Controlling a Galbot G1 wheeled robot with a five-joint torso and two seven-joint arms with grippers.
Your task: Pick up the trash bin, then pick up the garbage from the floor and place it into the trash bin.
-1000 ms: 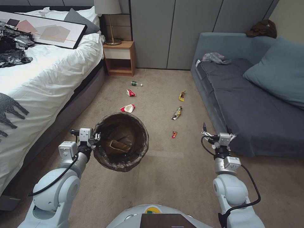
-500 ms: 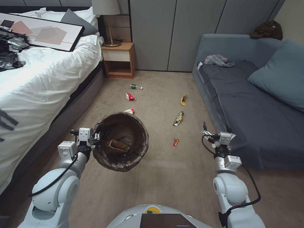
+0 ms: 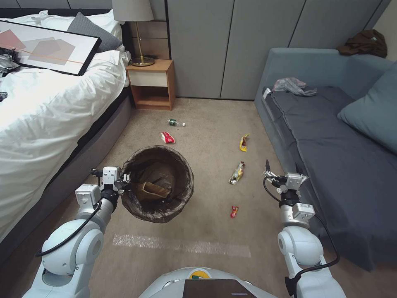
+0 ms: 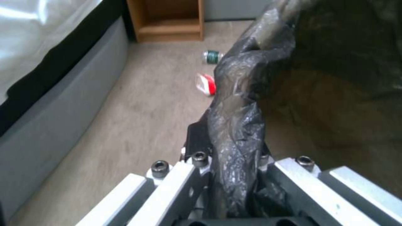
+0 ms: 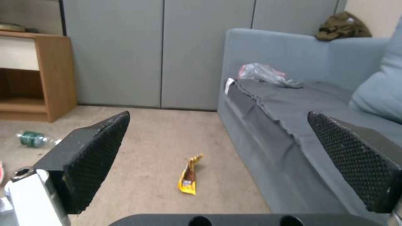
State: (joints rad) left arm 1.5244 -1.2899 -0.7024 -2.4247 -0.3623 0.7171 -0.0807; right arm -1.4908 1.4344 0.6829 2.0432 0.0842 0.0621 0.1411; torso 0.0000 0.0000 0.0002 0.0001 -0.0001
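Trash bin point(image 3: 157, 184) hangs above the carpet, its rim clenched by the left gripper point(image 3: 124, 179). Right of the bin, the right gripper point(image 3: 282, 170) waits with fingers spread, empty. Beyond the bin lie wrappers point(image 3: 237, 173), a red-white piece of trash point(image 3: 167, 137) and a small bottle point(image 3: 175, 122).

Even indoor light, soft shadows; wrist views blurred.

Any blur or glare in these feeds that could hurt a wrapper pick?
Head view: evenly lit, wrappers crisp, pale streak on carpet. Left wrist view: soft, bag close and blurred, bed side smeared. Right wrist view: slightly soft, yellow wrapper readable.
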